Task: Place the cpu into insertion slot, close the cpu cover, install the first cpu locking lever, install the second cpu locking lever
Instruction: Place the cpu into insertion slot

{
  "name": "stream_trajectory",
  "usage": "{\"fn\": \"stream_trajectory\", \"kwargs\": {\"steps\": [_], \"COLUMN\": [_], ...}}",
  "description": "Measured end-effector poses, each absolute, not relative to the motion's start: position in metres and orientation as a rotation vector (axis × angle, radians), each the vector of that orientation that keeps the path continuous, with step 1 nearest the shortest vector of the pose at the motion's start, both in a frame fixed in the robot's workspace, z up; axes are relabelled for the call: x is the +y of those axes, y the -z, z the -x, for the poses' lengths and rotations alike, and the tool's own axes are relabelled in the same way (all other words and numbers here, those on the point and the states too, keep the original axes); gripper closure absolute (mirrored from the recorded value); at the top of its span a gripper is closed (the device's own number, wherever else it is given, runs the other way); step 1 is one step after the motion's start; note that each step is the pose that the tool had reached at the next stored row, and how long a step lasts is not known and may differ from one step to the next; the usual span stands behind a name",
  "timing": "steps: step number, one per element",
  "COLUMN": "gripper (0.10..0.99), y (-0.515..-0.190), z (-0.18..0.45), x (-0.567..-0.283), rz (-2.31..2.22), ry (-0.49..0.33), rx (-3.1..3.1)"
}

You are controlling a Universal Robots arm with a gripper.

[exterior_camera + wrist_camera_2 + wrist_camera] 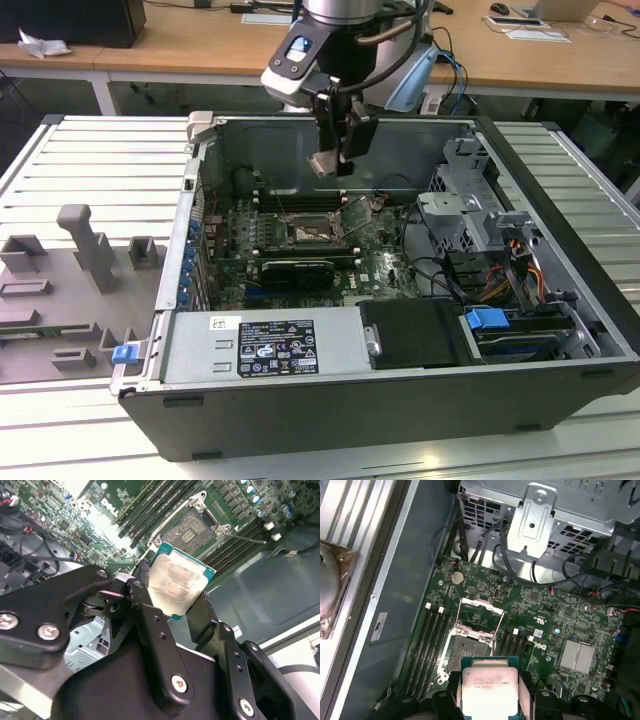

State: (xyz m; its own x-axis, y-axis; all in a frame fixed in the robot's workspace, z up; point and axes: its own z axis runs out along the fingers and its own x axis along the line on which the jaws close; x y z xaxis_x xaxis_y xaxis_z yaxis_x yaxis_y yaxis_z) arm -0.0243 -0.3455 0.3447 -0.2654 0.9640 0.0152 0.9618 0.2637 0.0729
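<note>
Small flat square cpu [182, 587] with a pale silver-grey metal top, clamped in the black gripper [172, 600] above the board.

Two black fingers [150, 625] press on opposite edges of the cpu, holding it in the air, apart from the square dark insertion slot [465, 647] with its silvery rim. The thin silvery cpu cover [481, 614], a windowed frame, stands tilted up at one edge of the slot. The slot lies near the middle of the green circuit board [545, 615], between rows of long black memory slots [432, 635], inside the open dark grey computer case [400, 400].
</note>
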Motion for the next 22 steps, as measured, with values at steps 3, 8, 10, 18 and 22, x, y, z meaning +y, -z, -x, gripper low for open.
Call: {"fn": "stream_trajectory", "kwargs": {"steps": [3, 8, 10, 18, 22], "gripper": [0.545, 0.545, 0.545, 0.545, 0.545], "y": [-0.3438, -0.3427, -0.3421, -0.3402, -0.3390], "z": [0.0243, 0.0243, 0.0243, 0.0243, 0.0243], "x": [-0.3455, -0.3455, -0.3455, -0.3455, -0.3455], "rz": [-1.954, -2.046, -2.090, -2.210, -2.285], "ry": [-0.102, -0.100, -0.098, -0.091, -0.086], "rx": [2.414, 2.333, 2.291, 2.169, 2.084]}}
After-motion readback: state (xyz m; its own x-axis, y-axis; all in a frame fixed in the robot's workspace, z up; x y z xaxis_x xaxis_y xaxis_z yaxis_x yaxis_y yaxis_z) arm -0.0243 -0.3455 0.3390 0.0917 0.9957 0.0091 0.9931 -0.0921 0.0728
